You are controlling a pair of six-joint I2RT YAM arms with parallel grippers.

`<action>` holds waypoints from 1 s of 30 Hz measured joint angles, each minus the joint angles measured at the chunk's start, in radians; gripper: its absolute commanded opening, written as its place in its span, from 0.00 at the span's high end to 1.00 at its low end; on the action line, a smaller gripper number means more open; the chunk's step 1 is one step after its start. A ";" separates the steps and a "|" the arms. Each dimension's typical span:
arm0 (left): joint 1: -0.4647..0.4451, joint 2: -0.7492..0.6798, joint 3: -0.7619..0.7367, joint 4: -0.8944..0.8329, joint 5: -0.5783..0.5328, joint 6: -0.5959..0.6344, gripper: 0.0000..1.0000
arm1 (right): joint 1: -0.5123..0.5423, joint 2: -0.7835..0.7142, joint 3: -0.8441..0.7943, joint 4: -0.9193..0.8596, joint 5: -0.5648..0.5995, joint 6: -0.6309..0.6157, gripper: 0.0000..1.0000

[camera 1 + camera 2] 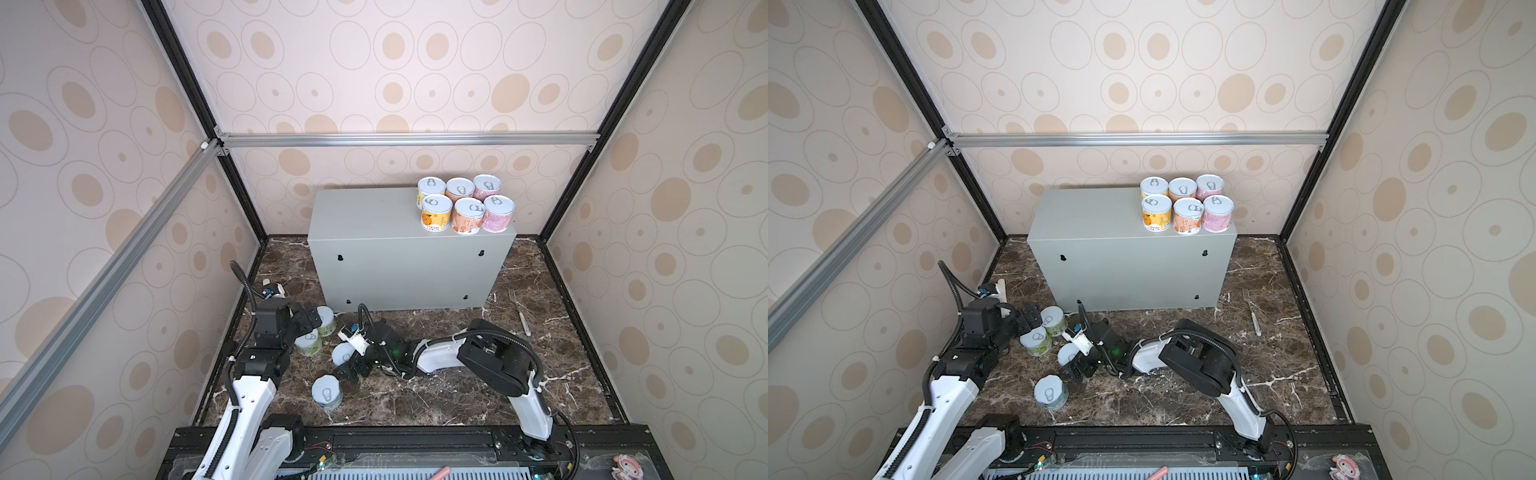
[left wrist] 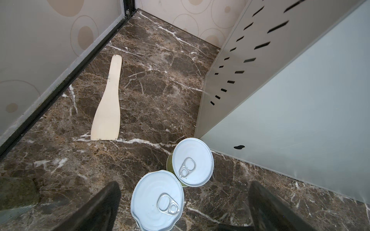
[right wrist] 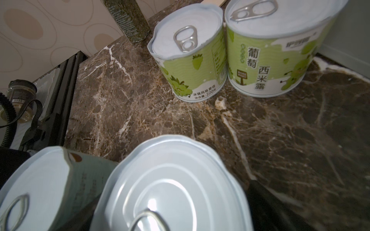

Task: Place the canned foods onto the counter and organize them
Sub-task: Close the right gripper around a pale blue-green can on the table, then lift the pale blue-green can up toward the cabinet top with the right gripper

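Across marble [image 1: 457, 399], right arm [image 1: 440, 358] stretches low, tool [image 1: 352, 370] spread.

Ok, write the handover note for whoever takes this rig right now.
Left gripper: open, poised over one green can on the marble; second green can beside it.
Right gripper: open, at one blue can; the other blue can stands apart.
Done: six cans, yellow, orange and pink pairs, in two rows on the counter, right end.
To do: the four marble cans go up.
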State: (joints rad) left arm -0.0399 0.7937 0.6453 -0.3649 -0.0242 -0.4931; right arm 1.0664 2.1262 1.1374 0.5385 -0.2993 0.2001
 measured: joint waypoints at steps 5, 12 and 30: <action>0.000 -0.003 0.000 0.005 0.016 0.003 0.01 | 0.000 0.004 0.011 0.000 -0.005 0.000 0.12; 0.000 -0.018 0.000 0.006 0.026 0.012 0.01 | -0.004 0.003 0.037 0.001 0.001 -0.002 0.33; 0.000 -0.087 -0.002 0.013 0.063 0.019 0.01 | 0.013 -0.157 -0.045 -0.181 0.098 0.016 0.40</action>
State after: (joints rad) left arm -0.0399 0.7067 0.6434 -0.3519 0.0391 -0.4736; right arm 1.0794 1.9694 1.0920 0.3573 -0.2016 0.2157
